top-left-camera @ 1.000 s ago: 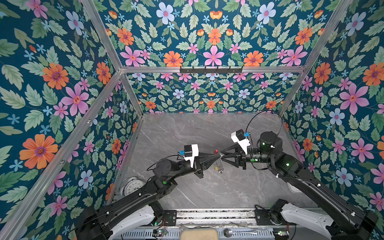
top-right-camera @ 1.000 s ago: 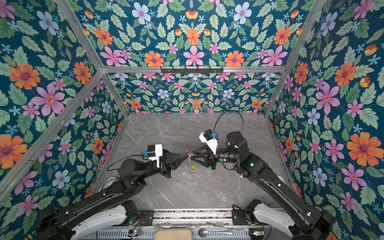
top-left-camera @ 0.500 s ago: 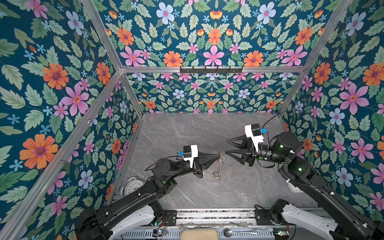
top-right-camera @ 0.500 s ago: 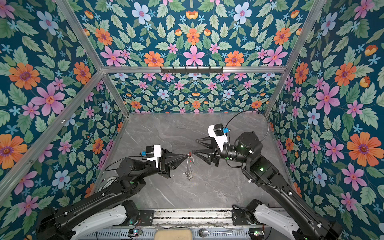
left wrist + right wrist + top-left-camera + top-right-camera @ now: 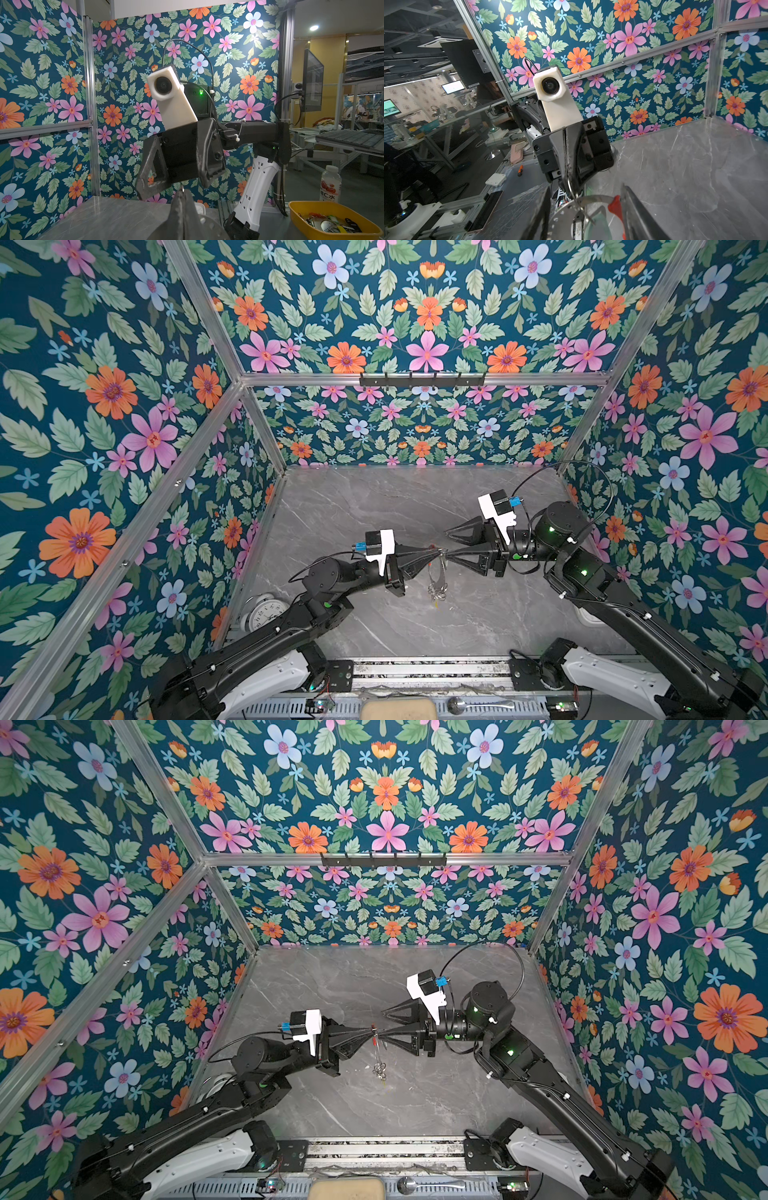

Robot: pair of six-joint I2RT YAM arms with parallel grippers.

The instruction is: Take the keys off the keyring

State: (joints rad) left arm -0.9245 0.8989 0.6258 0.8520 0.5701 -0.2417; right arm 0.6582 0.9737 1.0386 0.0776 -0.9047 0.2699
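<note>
Two end effectors meet tip to tip above the middle of the counter [image 5: 374, 506]. The left end effector [image 5: 433, 550] is pinched shut on the top of the keyring [image 5: 437, 572] and holds it in the air. The right end effector [image 5: 448, 542] stands open beside it, gripping nothing, with its lower finger level with the pinch point and its upper finger angled up and away.

The hoop hangs edge-on in both top views, so its long axis runs straight down from the left tip toward the counter. Its red section [image 5: 375, 1040] sits just under the top, on the side facing the left arm. In the right wrist view that red piece lies just beside one of the spread fingers [image 5: 633, 216], with the rim of the hoop between the pair.

The keys [image 5: 437, 593] bunch at the lowest point of the hoop, well below both tips. They show as a small silver cluster with a yellow tag [image 5: 436, 605] dangling beneath. Whether the tag touches the counter I cannot tell.

The right arm is the free one and the nearer to work with. As I judge it, the move turns on this: the keys lie downward from its open tips, not straight ahead.
</note>
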